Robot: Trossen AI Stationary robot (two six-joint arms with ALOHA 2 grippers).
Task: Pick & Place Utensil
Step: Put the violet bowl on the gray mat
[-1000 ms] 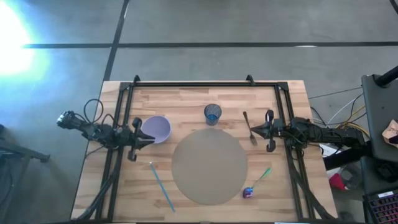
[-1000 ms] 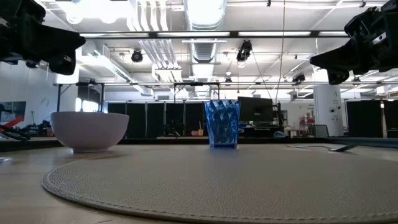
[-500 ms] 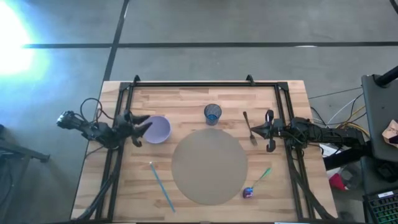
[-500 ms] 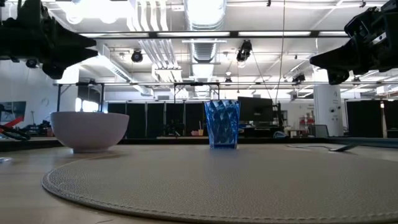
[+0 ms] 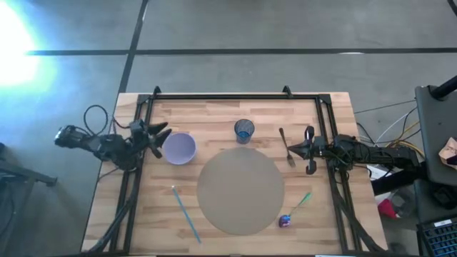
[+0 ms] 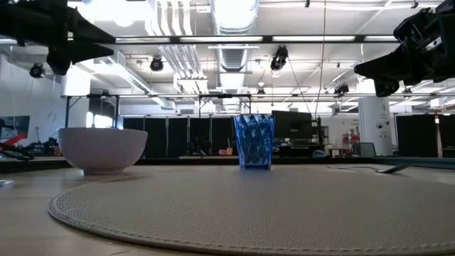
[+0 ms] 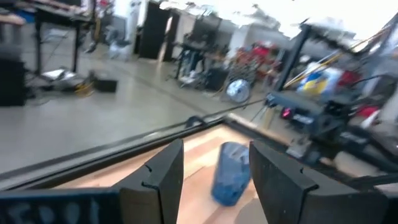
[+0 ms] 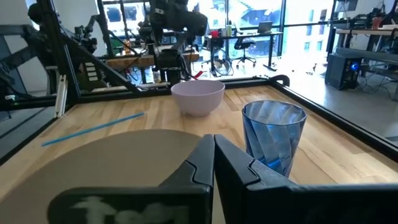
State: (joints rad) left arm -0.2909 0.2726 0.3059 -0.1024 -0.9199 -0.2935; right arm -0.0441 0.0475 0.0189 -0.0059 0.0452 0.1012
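A metal fork (image 5: 285,143) lies flat on the wooden table at the right, and shows far off in the low view (image 6: 387,169). A spoon with a green handle (image 5: 295,208) lies near the front right. A thin blue stick (image 5: 186,213) lies at the front left. My right gripper (image 5: 291,150) hangs shut above the table beside the fork (image 8: 214,155). My left gripper (image 5: 161,140) hovers open just left of the lilac bowl (image 5: 180,148), high above it (image 6: 71,35). Its fingers frame the blue cup (image 7: 231,173) far off.
A round grey mat (image 5: 240,190) fills the table's middle. The blue faceted cup (image 5: 244,130) stands behind it, and the bowl (image 6: 103,149) stands to its left. Black frame rails (image 5: 136,171) run along both table sides.
My left gripper has risen and drawn back toward the table's far left, away from the bowl's near side. It has turned about its axis, and its fingers have spread open. Nothing on the table has moved.
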